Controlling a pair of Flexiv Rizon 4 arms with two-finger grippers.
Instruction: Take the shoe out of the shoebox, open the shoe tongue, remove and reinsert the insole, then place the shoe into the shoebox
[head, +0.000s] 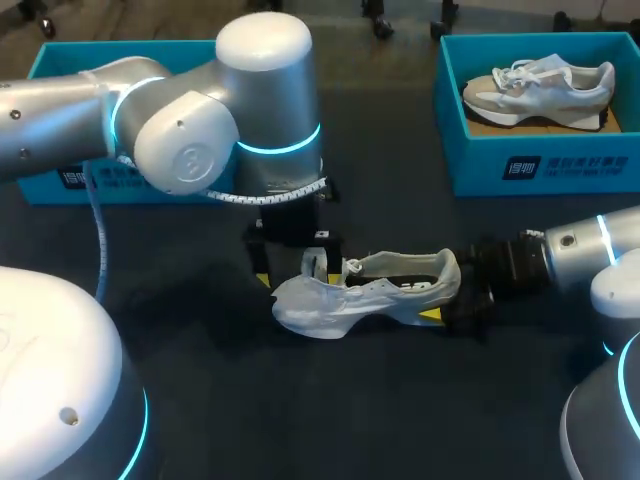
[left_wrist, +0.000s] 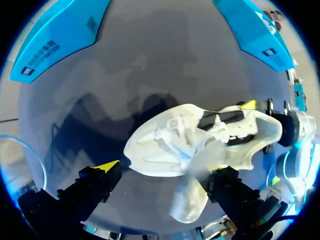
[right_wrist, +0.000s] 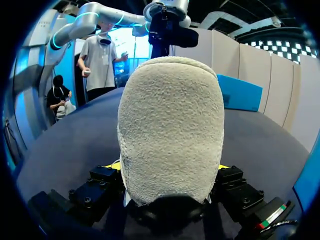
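Right wrist view: right jaws clamp heel of shoe (right_wrist: 170, 130); left jaws wide apart over shoe.

A white shoe (head: 370, 292) lies at the centre of the frame on the dark counter, toe toward the left, heel toward the right. Its tongue (head: 318, 266) is lifted up at the front of the opening, leaving the dark inside exposed. The fuzzy heel sits between the fingers of the right gripper (right_wrist: 169, 167), which press it from both sides. A teal shoebox (head: 520, 165) at the upper right holds a second grey-and-white shoe (head: 540, 88). Another teal shoebox (head: 60, 62) stands at the upper left, partly hidden.
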